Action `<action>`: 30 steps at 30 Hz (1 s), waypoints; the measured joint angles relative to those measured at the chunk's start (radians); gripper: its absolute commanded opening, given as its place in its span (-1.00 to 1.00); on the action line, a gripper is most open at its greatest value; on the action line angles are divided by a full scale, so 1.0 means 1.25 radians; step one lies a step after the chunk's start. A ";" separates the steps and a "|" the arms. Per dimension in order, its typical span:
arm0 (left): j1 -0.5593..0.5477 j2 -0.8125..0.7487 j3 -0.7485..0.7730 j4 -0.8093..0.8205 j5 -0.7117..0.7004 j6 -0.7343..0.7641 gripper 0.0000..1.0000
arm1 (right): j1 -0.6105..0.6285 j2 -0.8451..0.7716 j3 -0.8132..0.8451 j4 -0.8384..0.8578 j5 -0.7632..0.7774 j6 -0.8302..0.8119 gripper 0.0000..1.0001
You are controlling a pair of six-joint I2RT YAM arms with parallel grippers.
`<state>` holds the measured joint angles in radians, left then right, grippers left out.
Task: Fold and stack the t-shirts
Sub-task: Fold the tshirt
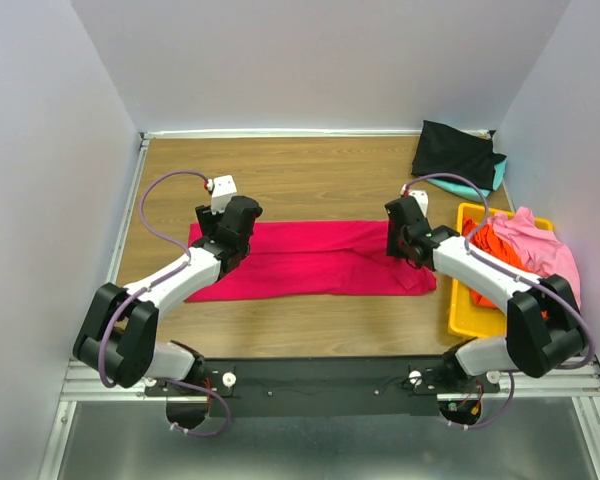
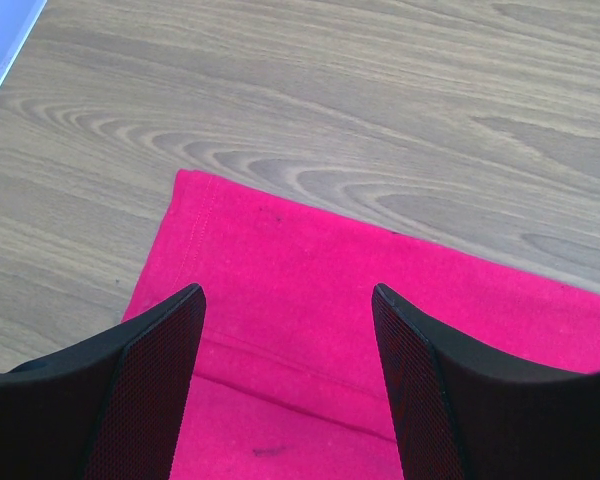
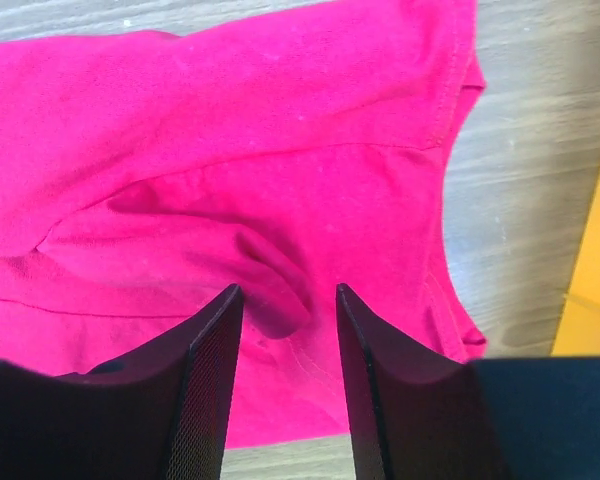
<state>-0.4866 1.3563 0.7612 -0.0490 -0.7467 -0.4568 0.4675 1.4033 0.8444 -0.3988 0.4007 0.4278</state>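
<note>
A crimson-red t-shirt (image 1: 320,262) lies folded into a long strip across the middle of the table. My left gripper (image 1: 223,238) hovers over its left end. In the left wrist view that gripper (image 2: 288,292) is open, with the shirt's hemmed corner (image 2: 270,235) flat beneath it and nothing between the fingers. My right gripper (image 1: 404,243) is over the right end. In the right wrist view it (image 3: 290,290) stands open, a raised pucker of red cloth (image 3: 275,285) lying between the fingers, which do not press it. A black t-shirt (image 1: 455,150) sits folded on a teal one (image 1: 496,176) at the back right.
A yellow bin (image 1: 458,305) stands at the right edge of the table, close to my right arm. It holds a crumpled orange shirt (image 1: 485,245) and a pink shirt (image 1: 542,243). White walls close in the left, back and right sides.
</note>
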 measured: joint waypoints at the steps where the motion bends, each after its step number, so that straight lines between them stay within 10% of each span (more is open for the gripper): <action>1: 0.000 0.000 0.000 0.000 0.000 0.000 0.51 | 0.000 -0.003 0.000 -0.002 0.002 0.000 0.00; 10: 0.000 0.013 0.011 -0.001 0.002 0.001 0.51 | 0.056 -0.160 -0.016 0.044 -0.101 -0.052 -0.03; 30: -0.002 0.015 0.013 -0.005 0.002 0.000 0.51 | 0.055 0.064 -0.020 0.075 -0.193 -0.061 -0.09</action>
<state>-0.4885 1.3750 0.7773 -0.0547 -0.7437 -0.4564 0.5362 1.4834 0.8196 -0.3054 0.1596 0.3519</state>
